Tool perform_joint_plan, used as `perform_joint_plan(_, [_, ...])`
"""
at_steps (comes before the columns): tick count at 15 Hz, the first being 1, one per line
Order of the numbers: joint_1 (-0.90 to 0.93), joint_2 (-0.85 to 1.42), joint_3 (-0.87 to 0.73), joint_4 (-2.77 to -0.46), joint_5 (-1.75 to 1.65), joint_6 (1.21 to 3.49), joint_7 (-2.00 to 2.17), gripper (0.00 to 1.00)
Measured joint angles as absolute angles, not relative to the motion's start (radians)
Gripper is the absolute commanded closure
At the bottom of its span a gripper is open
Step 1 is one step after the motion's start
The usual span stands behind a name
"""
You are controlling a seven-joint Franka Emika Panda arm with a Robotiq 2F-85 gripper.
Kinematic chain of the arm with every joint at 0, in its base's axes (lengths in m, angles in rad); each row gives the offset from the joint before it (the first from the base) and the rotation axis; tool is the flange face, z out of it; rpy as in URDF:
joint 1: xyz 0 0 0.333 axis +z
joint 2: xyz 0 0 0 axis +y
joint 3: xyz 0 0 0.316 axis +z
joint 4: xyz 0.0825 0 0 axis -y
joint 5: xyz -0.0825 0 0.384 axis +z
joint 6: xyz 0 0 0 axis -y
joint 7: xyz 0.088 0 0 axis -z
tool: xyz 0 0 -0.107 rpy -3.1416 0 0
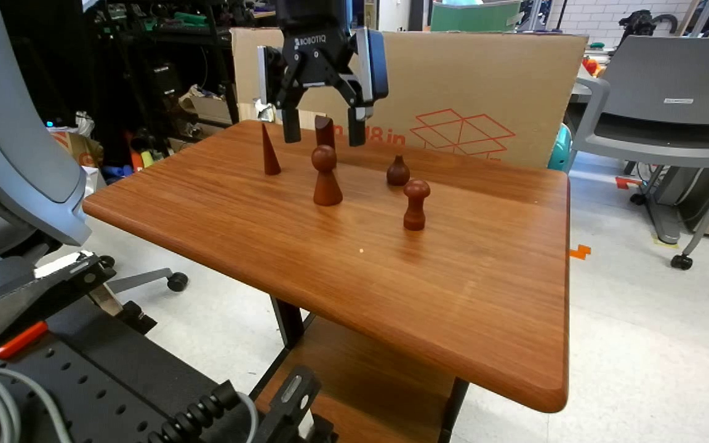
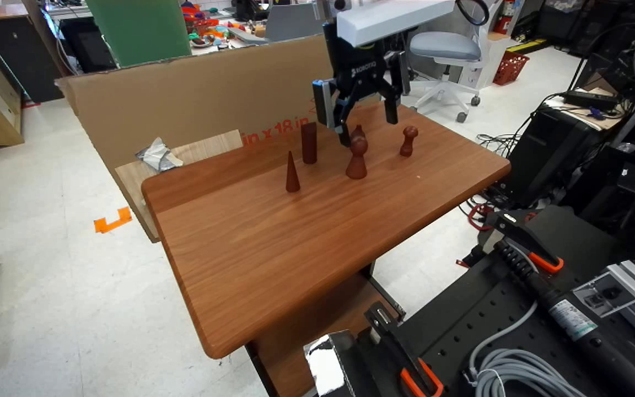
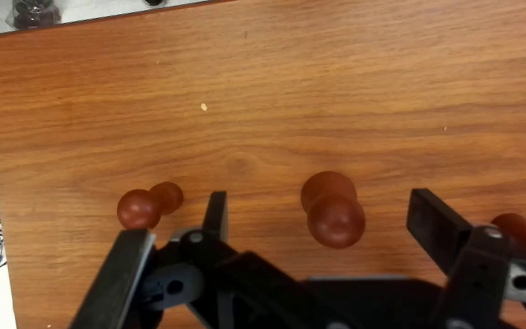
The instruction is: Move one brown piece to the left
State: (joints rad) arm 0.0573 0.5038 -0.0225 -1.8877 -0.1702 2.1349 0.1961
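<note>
The brown piece (image 1: 328, 187), a reddish-brown pawn with a round head and flared base, stands upright on the wooden table. It also shows in an exterior view (image 2: 356, 167), partly overlapping a bulb-shaped piece behind it. In the wrist view the brown piece (image 3: 336, 222) is seen from above, its head lying between the two fingers in the picture. My gripper (image 1: 324, 128) is open and empty, its fingertips higher than the piece's head and apart from it. The gripper also shows in an exterior view (image 2: 367, 125) and in the wrist view (image 3: 318, 208).
Around it stand a slim cone (image 1: 270, 151), a straight post (image 1: 325, 138), a small bulb-shaped piece (image 1: 398, 171) and a slimmer knob-headed piece (image 1: 415, 206). A cardboard sheet (image 1: 484, 92) stands along the table's (image 1: 453, 295) far edge.
</note>
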Motion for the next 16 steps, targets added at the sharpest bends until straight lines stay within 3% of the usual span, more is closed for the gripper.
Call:
perform_joint_plan(1, [0.061, 0.514, -0.024, -1.877, -0.170, 2.127, 0.199, 0.06])
perform_joint_plan(3, [0.067, 0.532, -0.025, -1.856, -0.171, 2.106, 0.203, 0.30])
perform_joint_plan(4, [0.069, 0.541, -0.026, -1.847, -0.172, 2.098, 0.204, 0.33])
perform_joint_plan(11, [0.083, 0.593, -0.041, -1.779, -0.192, 2.055, 0.206, 0.89])
perform_joint_plan(16, [0.089, 0.604, -0.049, -1.745, -0.226, 2.033, 0.208, 0.90])
